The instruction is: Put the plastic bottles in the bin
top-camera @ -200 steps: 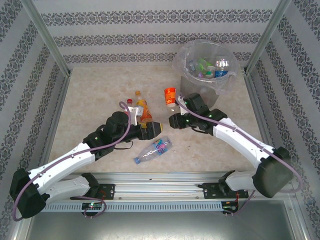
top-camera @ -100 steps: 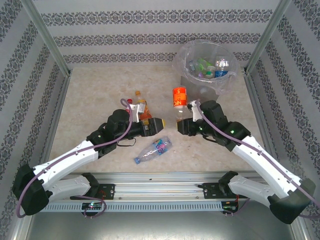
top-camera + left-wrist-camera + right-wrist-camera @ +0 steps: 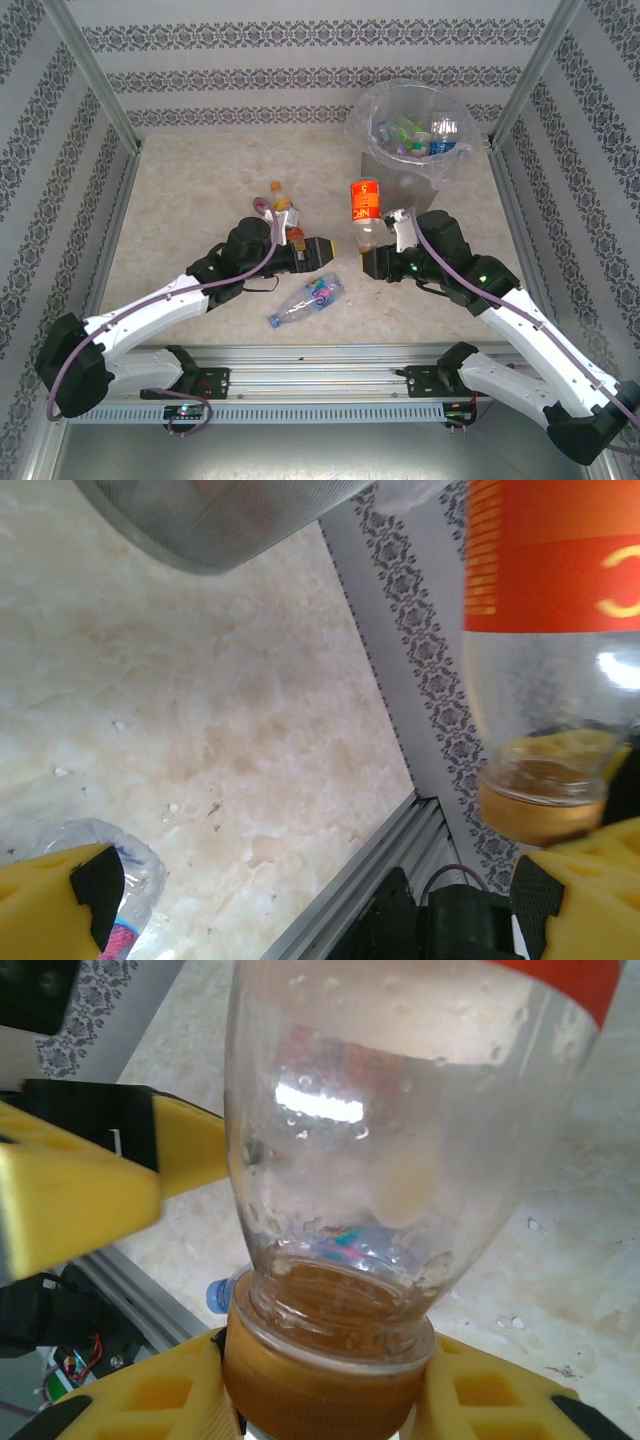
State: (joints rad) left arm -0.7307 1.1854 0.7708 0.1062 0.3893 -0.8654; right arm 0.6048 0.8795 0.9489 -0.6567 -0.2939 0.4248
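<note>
Right tool (image 3: 325, 1380) clamped on the cap of the orange-labelled bottle (image 3: 364, 203), holding it upside down above the worktop (image 3: 190, 190) just short of the bin (image 3: 392, 172), high enough to clear the rim I'd say; left tool (image 3: 318, 248) gapes empty.

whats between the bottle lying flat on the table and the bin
The orange-labelled bottle, held cap-down in the right gripper, is between them in the top view.

Premises: an enclosed robot test cell, laboratory type. Evidence: bare aluminium frame posts (image 3: 100, 85), wall panels papered in grey floral stripes (image 3: 300, 75), a beige marble-patterned table (image 3: 190, 190), and an aluminium mounting rail (image 3: 320, 360) carrying the arm bases.
</note>
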